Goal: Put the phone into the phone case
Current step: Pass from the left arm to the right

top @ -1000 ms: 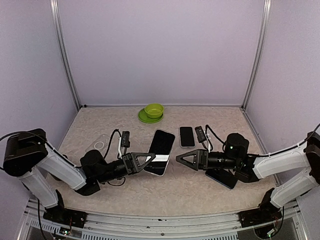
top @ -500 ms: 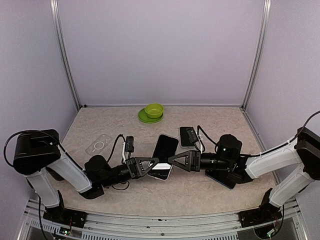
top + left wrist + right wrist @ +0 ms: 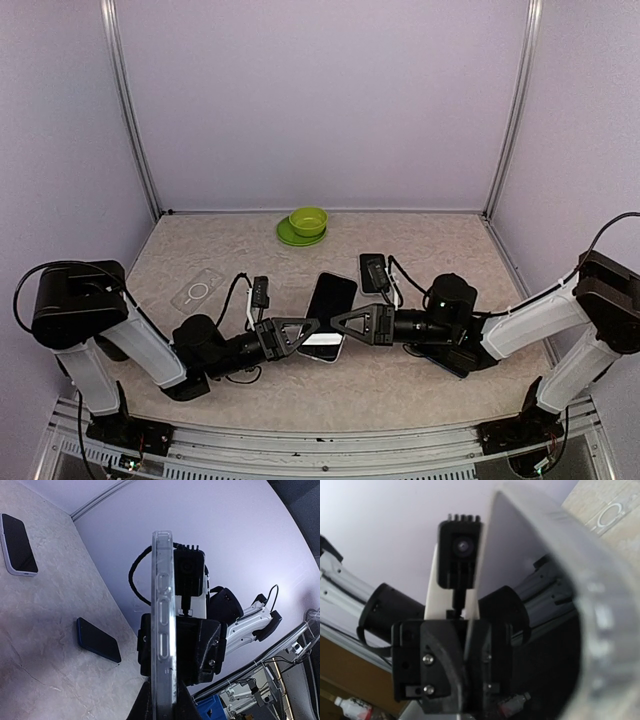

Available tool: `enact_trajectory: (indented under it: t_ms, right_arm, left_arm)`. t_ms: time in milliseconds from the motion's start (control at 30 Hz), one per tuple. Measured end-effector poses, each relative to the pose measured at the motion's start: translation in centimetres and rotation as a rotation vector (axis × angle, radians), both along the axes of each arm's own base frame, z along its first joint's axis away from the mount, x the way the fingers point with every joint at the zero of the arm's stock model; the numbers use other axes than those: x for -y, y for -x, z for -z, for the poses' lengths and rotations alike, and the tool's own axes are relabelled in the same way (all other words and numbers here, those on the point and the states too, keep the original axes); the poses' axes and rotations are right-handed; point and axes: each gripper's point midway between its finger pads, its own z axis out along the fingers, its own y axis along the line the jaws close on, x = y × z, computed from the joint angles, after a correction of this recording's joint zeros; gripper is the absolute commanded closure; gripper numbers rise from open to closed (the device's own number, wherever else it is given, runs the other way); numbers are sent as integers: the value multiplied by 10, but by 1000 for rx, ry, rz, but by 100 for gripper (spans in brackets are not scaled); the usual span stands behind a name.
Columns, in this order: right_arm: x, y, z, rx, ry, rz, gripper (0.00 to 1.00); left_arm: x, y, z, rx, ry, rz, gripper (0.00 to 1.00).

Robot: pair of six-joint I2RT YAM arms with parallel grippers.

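Observation:
My left gripper [image 3: 314, 326] is shut on the near end of a black phone with a pale translucent rim [image 3: 330, 300] and holds it tilted above the table. In the left wrist view the phone [image 3: 162, 605] stands edge-on between my fingers [image 3: 142, 705]. My right gripper [image 3: 336, 320] meets the phone's right edge; in the left wrist view its black jaws [image 3: 197, 650] stand on either side of the phone, grip unclear. The clear phone case [image 3: 198, 291] with a ring lies flat at the left and also shows in the right wrist view [image 3: 612, 515].
A green bowl [image 3: 308, 220] on a green plate [image 3: 292, 236] stands at the back. A small black phone [image 3: 373, 272] lies behind the right gripper. A dark blue phone [image 3: 447, 358] lies under the right arm. Purple walls enclose the table.
The left gripper has carried the phone slightly right and nearer. The right gripper has moved left, from a gap away to touching the phone's right edge.

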Motion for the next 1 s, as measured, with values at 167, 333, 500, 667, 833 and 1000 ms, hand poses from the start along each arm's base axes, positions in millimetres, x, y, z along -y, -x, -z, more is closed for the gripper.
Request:
enact_trajectory:
  t_ms: [167,333,500,667,833,1000]
  right_arm:
    - [-1,-3,3,-16,2,15,91]
    - [0,-3,-2,-52,-25,13,100]
    - [-3,1,2,-44,-5,3,100]
    - [-5,0,10,-45,57,3,100]
    - [-8,-4,6,-27,102,12,100]
    - [-12,-10,3,-19,149,15,100]
  left_arm:
    - [0,1,-1,1,6,-5,94]
    - [0,2,-3,15,8,-5,81]
    - [0,0,-2,13,5,-16,62]
    - [-3,-1,2,6,-6,-27,47]
    - [-11,-1,13,-8,-34,-38,34]
    - [-27,-4,18,-19,-52,-64,23]
